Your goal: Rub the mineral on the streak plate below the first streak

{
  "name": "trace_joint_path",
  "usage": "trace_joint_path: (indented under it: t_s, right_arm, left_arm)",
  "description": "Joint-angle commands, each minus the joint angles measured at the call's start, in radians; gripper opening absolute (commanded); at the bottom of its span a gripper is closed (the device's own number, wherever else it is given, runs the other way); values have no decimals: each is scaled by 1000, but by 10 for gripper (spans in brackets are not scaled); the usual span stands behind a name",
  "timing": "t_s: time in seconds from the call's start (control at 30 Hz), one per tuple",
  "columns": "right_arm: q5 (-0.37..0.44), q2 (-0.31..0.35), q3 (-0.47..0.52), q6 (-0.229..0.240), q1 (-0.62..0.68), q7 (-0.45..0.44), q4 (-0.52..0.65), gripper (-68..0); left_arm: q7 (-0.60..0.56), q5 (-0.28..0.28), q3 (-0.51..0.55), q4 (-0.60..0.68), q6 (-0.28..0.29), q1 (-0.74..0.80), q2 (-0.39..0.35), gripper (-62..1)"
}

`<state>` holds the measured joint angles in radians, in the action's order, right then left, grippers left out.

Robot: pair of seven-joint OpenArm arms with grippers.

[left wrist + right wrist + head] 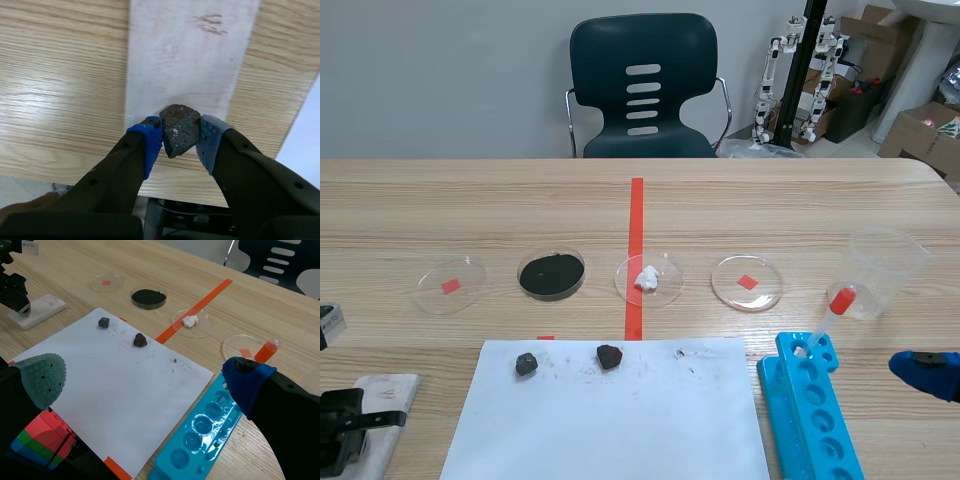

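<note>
In the left wrist view my left gripper point(181, 137) is shut on a dark grey, angular mineral point(179, 127). It hangs over the near end of the white streak plate point(190, 65), and I cannot tell whether it touches. A faint reddish streak point(210, 24) marks the plate's far end, well ahead of the mineral. In the scene view the left gripper point(344, 424) is at the table's front left over the plate point(392, 393). My right gripper point(145, 380) stands open at the front right point(926, 371), holding nothing.
A white paper sheet point(610, 415) carries two dark minerals point(526, 364) point(609, 356). Several petri dishes point(551, 273) line the middle. A blue tube rack point(815, 410), a red-bulbed dropper point(830, 315) and a plastic cup point(882, 270) are on the right. Something coloured shows past the table's near edge in the right wrist view.
</note>
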<state>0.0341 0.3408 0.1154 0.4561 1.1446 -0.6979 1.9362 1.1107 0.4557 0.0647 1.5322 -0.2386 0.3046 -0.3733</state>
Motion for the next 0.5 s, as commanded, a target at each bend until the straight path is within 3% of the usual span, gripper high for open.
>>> trace_joint_path:
  t_s: [0.0,0.1,0.37,0.47]
  right_arm:
    - [15,0,1,1,-1,-15,8,4]
    - [15,0,1,1,-1,-15,8,4]
    - [15,0,1,1,-1,-15,8,4]
    - [15,0,1,1,-1,-15,8,4]
  left_arm:
    - [1,0,-6,6,-1,-3,-4,-479]
    - [8,8,-10,6,-1,-3,-4,-479]
    - [-16,101,-14,6,24,-3,-4,-479]
    - [-18,101,-14,6,24,-3,-4,-479]
